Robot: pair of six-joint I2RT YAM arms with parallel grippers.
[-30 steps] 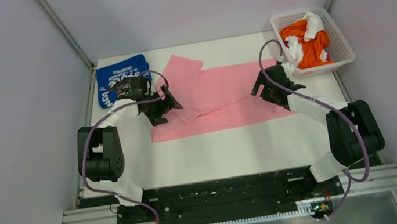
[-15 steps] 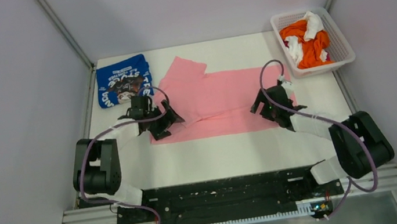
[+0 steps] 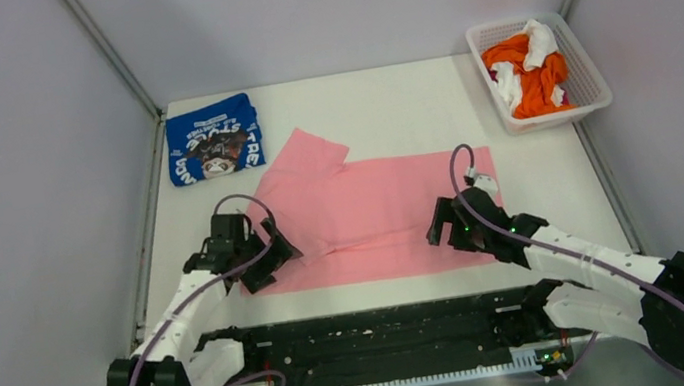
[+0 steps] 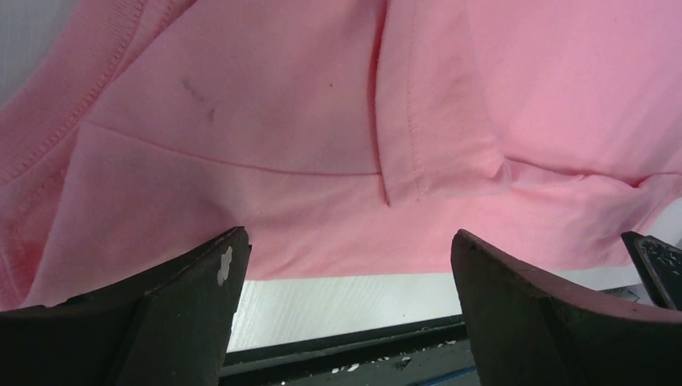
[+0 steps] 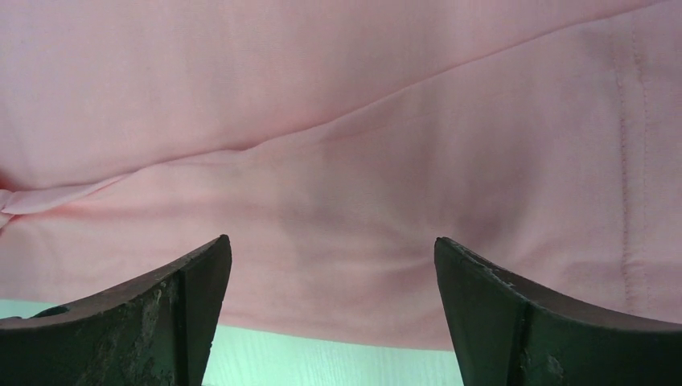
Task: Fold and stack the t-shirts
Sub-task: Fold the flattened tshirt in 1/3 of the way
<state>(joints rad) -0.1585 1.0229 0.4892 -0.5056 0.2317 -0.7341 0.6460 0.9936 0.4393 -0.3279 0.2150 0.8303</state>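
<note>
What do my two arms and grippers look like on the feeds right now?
Both arms are alike: the left arm and right arm have white links with bulky black joints, and a purple cable loops along each. The left gripper and right gripper carry dark wedge-shaped fingers; one left finger shows a white chip.

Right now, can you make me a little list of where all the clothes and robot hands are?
pink shirt: partly folded, middle of the table
blue shirt: folded, far left corner
basket: far right corner, orange and white cloth inside
left gripper: open, at pink shirt's near edge
right gripper: open, at pink shirt's near edge
</note>
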